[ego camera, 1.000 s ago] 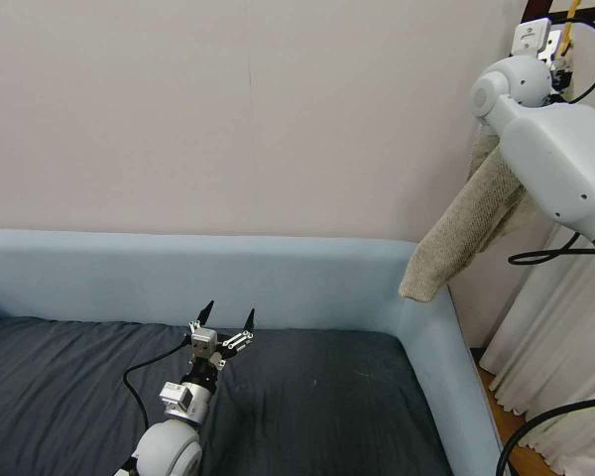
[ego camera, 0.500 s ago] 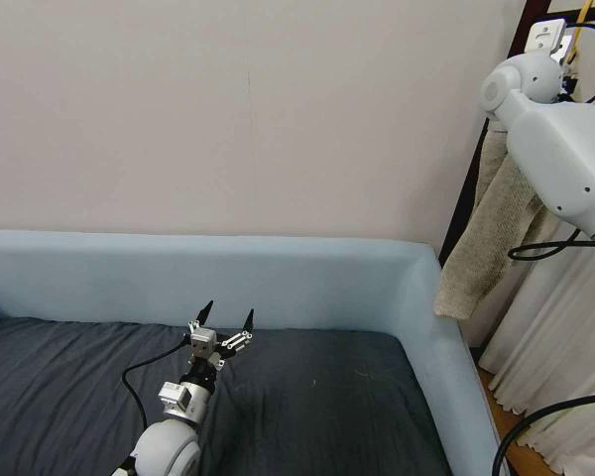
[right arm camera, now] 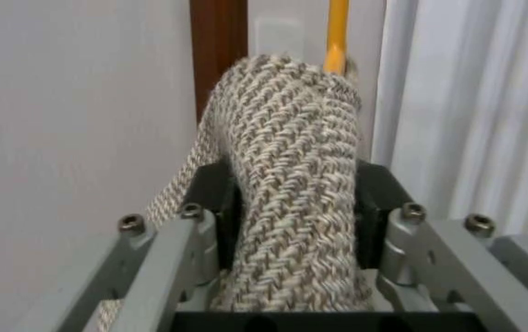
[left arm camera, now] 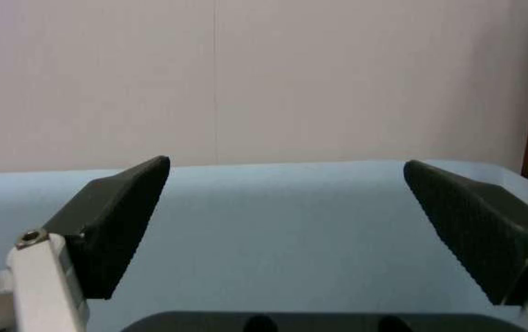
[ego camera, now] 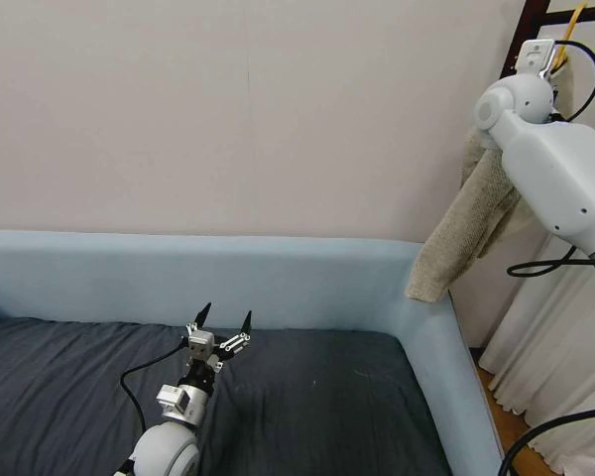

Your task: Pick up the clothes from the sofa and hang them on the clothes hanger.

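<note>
Hanging step imo: right gripper (right arm camera: 291, 207) is up high, past the right end of the sofa (ego camera: 278, 273), fingers opening to let go of a fold of the knit (right arm camera: 287, 131) between them. The knit hangs from the yellow hanger w/ its long axis near vertical, slanting a bit so the free end points down at the sofa's right back corner. It's close to the corner, but can't tell if it's touching. A brown post (right arm camera: 218, 55) and the hanger's yellow rod (right arm camera: 337, 34) are just behind the fingers, above the sofa's right end. Next move prob calls for opening up the rest of the way, then backing off and leaving the knit on the hanger. Meanwhile left gripper (ego camera: 218, 329) sits low over the sofa seat, fingers spread, nothing in them.
</note>
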You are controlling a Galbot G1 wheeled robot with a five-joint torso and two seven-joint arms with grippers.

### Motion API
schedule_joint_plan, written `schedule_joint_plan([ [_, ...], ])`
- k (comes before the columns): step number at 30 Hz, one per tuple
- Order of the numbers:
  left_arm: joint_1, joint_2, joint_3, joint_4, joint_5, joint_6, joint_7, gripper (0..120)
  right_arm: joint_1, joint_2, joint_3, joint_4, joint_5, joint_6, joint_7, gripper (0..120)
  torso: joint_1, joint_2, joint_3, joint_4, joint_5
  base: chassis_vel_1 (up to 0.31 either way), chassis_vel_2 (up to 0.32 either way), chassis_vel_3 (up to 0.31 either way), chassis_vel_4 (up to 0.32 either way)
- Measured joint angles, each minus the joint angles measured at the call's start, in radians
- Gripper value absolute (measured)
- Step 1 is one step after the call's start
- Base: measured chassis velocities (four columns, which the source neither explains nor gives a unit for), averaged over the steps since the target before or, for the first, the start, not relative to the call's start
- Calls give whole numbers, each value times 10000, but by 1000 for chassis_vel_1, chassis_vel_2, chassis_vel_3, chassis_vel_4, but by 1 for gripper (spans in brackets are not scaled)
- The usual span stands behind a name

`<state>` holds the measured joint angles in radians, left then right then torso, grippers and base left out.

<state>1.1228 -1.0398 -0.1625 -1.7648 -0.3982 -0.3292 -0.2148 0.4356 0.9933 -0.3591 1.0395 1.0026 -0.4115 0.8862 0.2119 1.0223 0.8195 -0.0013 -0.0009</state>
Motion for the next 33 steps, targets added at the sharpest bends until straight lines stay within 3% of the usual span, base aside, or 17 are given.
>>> schedule_joint_plan([
  [1,0,0,0,0,0,0,0,100,0,0,0,0,0,0,0,41,0,0,0,0,0,0,0,0,0],
  [5,276,-298,-383,-282,-139,-43,-3,100,-1334,-906,514,1911,-736,1865,-1003,59,0,0,0,1,0,0,0,0,0],
  [6,276,-298,-383,-282,-139,-43,-3,100,-1334,-906,514,1911,-736,1865,-1003,59,0,0,0,1,0,0,0,0,0],
  [9,645,-602,-811,-683,-422,-48,-5,100,-3323,-2102,1490,4037,-1428,3031,-2472,73,0,0,0,-2,2,0,0,0,0],
  [10,645,-602,-811,-683,-422,-48,-5,100,-3323,-2102,1490,4037,-1428,3031,-2472,73,0,0,0,-2,2,0,0,0,0],
  [13,1120,-997,-1209,-1213,-448,-50,126,100,-5867,-2989,2868,6056,-1842,3942,-3630,86,-1,0,-1,-7,9,0,0,0,0],
  [15,1376,-1265,-1387,-1541,-380,-53,207,100,-7583,-3240,3840,7060,-2196,4398,-3971,94,-2,2,-3,-2,0,0,0,0,0],
  [17,1525,-1413,-1473,-1705,-356,-51,235,100,-8373,-3283,4198,7464,-2376,4547,-4066,98,-2,1,-2,0,-1,0,0,0,0],
  [19,2119,-1876,-1991,-2215,-268,20,417,100,-10085,-3023,4783,8333,-2855,4798,-4322,100,-2,1,-1,-13,5,0,0,0,0],
  [21,2552,-2146,-2378,-2521,-178,69,527,100,-10560,-2712,4851,8536,-3024,4848,-4578,100,-3,2,-2,-12,-3,0,0,0,0],
  [23,3319,-2621,-2980,-3037,47,171,656,100,-11590,-1977,5065,8857,-3659,4964,-5304,100,-2,1,0,21,4,0,0,0,0],
  [24,3594,-2824,-3118,-3263,163,248,687,100,-12285,-1623,5356,9017,-4173,5096,-5616,100,-1,1,0,23,0,61,31,11,26],
  [25,3890,-3033,-3204,-3505,287,361,685,100,-13250,-1133,5737,9164,-4914,5455,-5927,100,-2,1,-1,18,-3,42,59,33,26],
  [26,3890,-3033,-3204,-3505,287,361,685,100,-13250,-1133,5737,9164,-4914,5455,-5927,100,-2,1,-1,18,-3,42,59,33,26],
  [28,4312,-3276,-3160,-3778,543,480,627,100,-14698,-266,6314,9318,-6047,6018,-6246,100,-1,1,-1,-4,4,21,29,-6,10],
  [30,4444,-3365,-3118,-3842,687,490,576,100,-15137,54,6513,9411,-6370,6115,-6296,100,-1,1,-1,-7,2,0,0,0,0],
  [33,4976,-3939,-3029,-3870,1752,-254,455,100,-17356,1696,7287,10019,-7940,6141,-6489,100,-2,2,-2,-5,2,0,0,0,0],
])
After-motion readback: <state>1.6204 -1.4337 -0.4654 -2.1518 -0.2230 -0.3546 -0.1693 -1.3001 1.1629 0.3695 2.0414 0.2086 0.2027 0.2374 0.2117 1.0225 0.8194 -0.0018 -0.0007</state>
